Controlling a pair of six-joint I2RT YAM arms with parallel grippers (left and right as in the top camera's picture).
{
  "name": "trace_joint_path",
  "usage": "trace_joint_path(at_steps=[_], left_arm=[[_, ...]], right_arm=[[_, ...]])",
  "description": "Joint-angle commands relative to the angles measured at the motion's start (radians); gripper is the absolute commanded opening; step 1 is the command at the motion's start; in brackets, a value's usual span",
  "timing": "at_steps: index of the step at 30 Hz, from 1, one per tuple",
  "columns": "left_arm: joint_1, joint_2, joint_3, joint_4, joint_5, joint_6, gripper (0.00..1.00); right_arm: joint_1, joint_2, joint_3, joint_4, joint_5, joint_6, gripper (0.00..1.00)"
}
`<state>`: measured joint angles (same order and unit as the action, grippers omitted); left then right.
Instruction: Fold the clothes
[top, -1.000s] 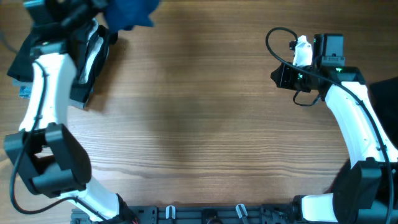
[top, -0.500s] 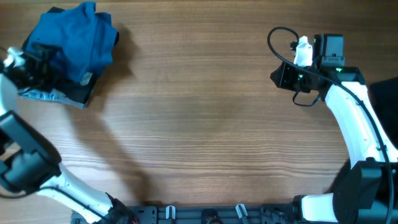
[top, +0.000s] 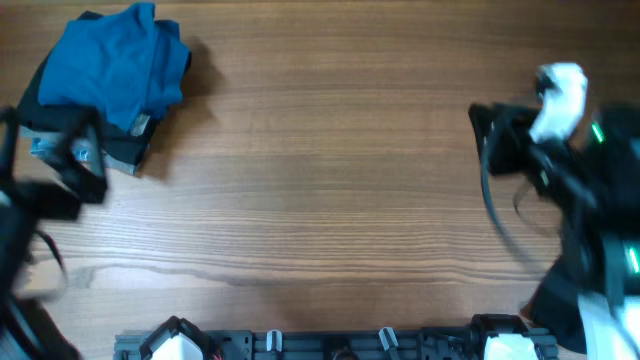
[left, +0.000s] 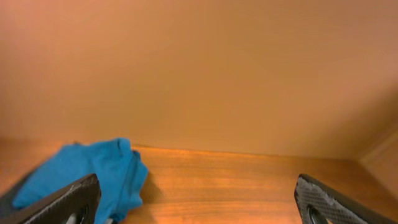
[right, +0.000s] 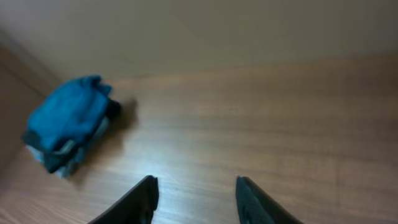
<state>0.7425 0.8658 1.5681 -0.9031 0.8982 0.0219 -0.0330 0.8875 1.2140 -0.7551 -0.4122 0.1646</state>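
The clothes lie as a folded stack at the table's far left corner. A royal-blue shirt (top: 115, 65) is on top, with a black piece (top: 125, 150) and a pale-blue patterned edge (top: 45, 148) under it. My left gripper (left: 199, 208) is open and empty; its left finger (left: 68, 202) shows in front of the blue shirt (left: 87, 171). The blurred left arm (top: 75, 170) is at the stack's near side. My right gripper (right: 196, 199) is open over bare wood, far from the stack (right: 68, 118). The right arm (top: 545, 140) is blurred at the right edge.
The wooden table (top: 330, 180) stretches between the two arms. A dark rail with clips (top: 330, 345) runs along the near edge. A wall rises behind the table's far edge (left: 249, 152).
The left arm let go of the blue shirt, which now rests on the stack, and drew back towards the near left with jaws wide. The right arm swung right and its jaws opened.
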Motion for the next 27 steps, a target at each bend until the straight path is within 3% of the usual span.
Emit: trace_joint_path(at_steps=[1, 5, 9, 14, 20, 23, 25, 27], left_arm=[[-0.142, -0.050, -0.004, -0.064, -0.178, 0.076, 1.00], [-0.348, -0.007, -0.005, -0.082, -0.194, 0.076, 1.00], [-0.475, 0.006, -0.005, -0.083, -0.193, 0.076, 1.00], [-0.483, 0.006, -0.005, -0.083, -0.193, 0.076, 1.00], [-0.483, 0.006, -0.005, -0.083, -0.193, 0.076, 1.00], [-0.483, 0.006, -0.005, -0.083, -0.193, 0.076, 1.00], [-0.483, 0.006, -0.005, -0.083, -0.193, 0.076, 1.00], [-0.483, 0.006, -0.005, -0.083, -0.193, 0.076, 1.00]], right_arm=[[0.001, -0.242, 0.006, -0.036, -0.018, -0.005, 1.00], [0.001, -0.450, 0.005, -0.089, 0.001, -0.008, 1.00], [0.001, -0.470, 0.005, -0.205, 0.001, -0.007, 1.00], [0.001, -0.470, 0.003, -0.434, 0.001, -0.005, 1.00], [0.001, -0.472, 0.001, -0.558, 0.013, -0.007, 1.00], [0.001, -0.529, -0.050, -0.346, 0.106, -0.047, 1.00], [0.001, -0.611, -0.174, -0.116, 0.106, -0.177, 1.00], [0.001, -0.687, -0.330, 0.009, 0.106, -0.248, 1.00]])
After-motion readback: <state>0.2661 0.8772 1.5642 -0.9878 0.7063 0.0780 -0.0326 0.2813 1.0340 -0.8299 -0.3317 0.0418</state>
